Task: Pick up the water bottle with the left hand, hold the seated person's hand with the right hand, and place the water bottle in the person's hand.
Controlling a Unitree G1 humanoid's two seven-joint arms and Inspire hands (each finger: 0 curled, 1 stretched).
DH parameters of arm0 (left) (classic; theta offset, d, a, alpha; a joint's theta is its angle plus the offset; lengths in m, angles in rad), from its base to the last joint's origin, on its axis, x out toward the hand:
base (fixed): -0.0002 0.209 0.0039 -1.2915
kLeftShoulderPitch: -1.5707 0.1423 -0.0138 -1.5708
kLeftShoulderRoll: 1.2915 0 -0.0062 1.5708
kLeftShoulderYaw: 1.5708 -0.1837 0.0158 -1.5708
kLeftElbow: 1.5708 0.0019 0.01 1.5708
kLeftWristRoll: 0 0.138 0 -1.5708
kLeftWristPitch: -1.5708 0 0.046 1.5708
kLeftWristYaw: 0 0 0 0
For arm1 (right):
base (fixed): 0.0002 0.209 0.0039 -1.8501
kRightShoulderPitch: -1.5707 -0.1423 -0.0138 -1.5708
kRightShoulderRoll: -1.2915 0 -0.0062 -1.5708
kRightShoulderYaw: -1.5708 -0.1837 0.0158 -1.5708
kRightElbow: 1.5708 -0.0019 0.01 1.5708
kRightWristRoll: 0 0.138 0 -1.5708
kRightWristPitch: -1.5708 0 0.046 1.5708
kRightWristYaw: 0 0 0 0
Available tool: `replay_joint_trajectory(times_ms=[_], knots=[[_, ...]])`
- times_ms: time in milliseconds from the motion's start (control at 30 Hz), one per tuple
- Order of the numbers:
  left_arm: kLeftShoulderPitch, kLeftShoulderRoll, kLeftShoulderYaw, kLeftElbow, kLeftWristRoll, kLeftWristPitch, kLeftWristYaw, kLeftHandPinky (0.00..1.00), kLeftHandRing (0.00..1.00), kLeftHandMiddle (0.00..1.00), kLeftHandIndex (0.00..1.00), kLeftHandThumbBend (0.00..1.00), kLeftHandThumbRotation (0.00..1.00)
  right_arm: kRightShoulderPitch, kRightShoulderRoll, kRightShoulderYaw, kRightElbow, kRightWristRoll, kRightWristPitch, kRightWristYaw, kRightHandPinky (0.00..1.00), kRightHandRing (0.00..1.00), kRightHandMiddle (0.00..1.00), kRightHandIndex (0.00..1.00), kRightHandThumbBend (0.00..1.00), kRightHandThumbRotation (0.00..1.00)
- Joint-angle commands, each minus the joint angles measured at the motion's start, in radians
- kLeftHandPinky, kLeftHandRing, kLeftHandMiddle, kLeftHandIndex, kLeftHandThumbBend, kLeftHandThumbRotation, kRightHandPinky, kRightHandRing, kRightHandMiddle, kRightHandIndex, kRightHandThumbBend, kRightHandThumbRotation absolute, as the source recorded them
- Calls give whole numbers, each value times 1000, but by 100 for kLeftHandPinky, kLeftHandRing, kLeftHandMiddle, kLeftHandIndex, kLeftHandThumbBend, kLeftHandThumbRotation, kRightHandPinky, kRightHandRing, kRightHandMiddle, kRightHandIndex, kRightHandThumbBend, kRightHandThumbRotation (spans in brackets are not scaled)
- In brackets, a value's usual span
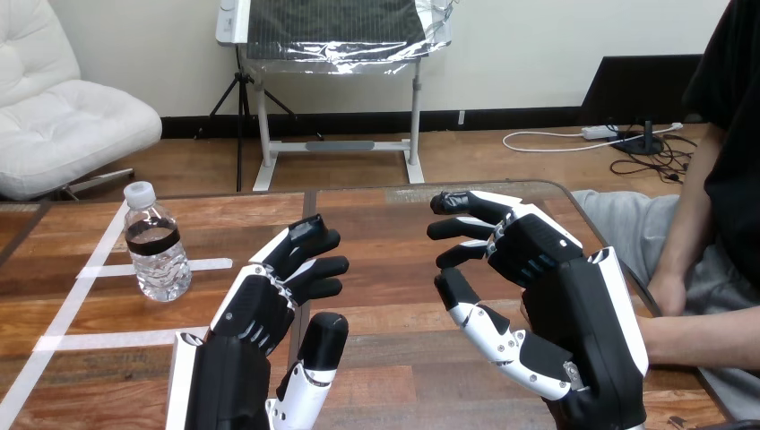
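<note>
Left hand (255,309) and right hand (547,269) are held slack-fingered and empty above the bench (385,224); the water bottle (157,255) is stood upright, untouched.

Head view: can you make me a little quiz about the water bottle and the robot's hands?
1. True or false: the clear plastic water bottle with the white cap stands upright on the brown wooden table.
2. Fill in: the left hand and the right hand hold nothing and their fingers are relaxed, so both are ____.
3. Which hand is nearer the bottle? A. the left hand B. the right hand

Key: 1 true; 2 open; 3 A.
</note>
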Motion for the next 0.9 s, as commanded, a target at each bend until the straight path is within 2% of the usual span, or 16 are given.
replay_joint_trajectory(times_ms=[0, 500, 733, 867], knots=[[-36, -90, -6, -25, -5, -1, 8, 69, 73, 79, 79, 49, 61, -44, 21, -5, -36, 20, -2, 1, 55, 67, 74, 68, 46, 0], [-31, -66, 42, -62, -15, -9, 13, 69, 73, 79, 81, 48, 61, -47, 24, -4, -26, 23, -13, 2, 55, 68, 74, 68, 46, 0], [-37, -77, 92, -78, 24, -24, 36, 69, 74, 79, 82, 45, 60, -49, 25, -5, -24, 13, -15, -1, 55, 68, 74, 68, 45, 0], [-43, -90, 119, -83, 38, -29, 55, 70, 74, 79, 81, 43, 55, -49, 27, -5, -25, 9, -15, -3, 55, 68, 75, 68, 45, 0]])
